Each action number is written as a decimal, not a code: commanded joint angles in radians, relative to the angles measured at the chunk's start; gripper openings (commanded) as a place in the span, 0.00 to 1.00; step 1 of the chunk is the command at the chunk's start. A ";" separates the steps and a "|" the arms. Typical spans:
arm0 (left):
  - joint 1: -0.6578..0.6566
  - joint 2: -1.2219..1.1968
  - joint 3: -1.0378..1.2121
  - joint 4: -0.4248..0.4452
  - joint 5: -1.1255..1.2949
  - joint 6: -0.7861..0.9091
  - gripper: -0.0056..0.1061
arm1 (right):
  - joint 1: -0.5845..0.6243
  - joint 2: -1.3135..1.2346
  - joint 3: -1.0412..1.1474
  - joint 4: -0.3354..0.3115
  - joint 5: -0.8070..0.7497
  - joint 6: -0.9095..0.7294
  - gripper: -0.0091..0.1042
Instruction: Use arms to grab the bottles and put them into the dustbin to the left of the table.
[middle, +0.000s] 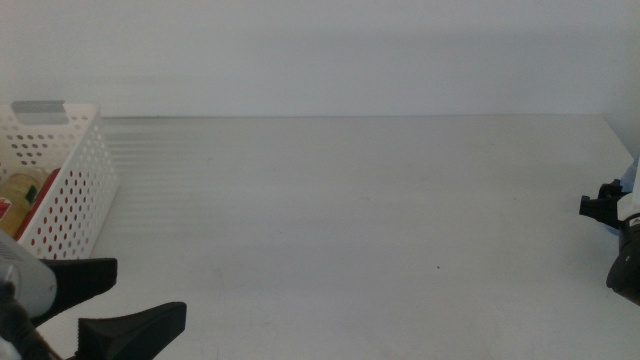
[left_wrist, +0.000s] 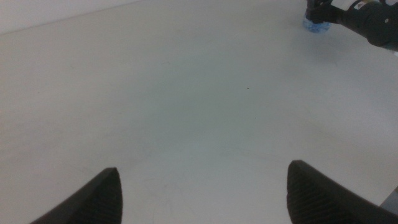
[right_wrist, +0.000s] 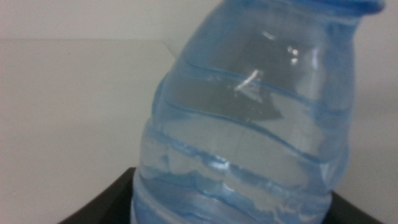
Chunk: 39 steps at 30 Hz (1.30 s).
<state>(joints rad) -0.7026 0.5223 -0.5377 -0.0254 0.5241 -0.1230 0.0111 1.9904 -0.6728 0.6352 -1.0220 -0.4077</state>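
Note:
The white perforated dustbin (middle: 80, 185) stands at the table's left edge. The bottle of pale yellow liquid (middle: 22, 188) and the red can (middle: 8, 208) lie inside it. The small blue water bottle (right_wrist: 249, 124) fills the right wrist view, tilted, with my right gripper (right_wrist: 230, 208) closing on its lower body. In the middle view my right gripper (middle: 600, 207) is at the table's far right edge. The left wrist view shows the bottle (left_wrist: 316, 25) far off under that gripper. My left gripper (middle: 150, 292) (left_wrist: 204, 171) is open and empty at the front left, near the dustbin.
The white table (middle: 340, 220) spreads between the two arms. A pale wall rises behind its far edge. The table's right edge runs just behind my right gripper.

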 joint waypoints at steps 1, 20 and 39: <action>-0.004 0.005 -0.030 -0.007 -0.074 -0.009 0.80 | -0.007 -0.041 -0.020 -0.045 -0.071 -0.004 0.26; -0.004 0.005 -0.030 -0.007 -0.074 -0.009 0.80 | 0.414 -0.331 -0.233 -0.844 0.424 0.413 0.08; -0.004 0.005 -0.030 -0.007 -0.074 -0.009 0.80 | 0.715 -0.091 -0.407 -1.356 0.282 0.831 0.08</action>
<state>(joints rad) -0.7026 0.5223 -0.5377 -0.0254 0.5241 -0.1230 0.7161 1.9460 -1.0387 -0.7283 -0.5853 0.4265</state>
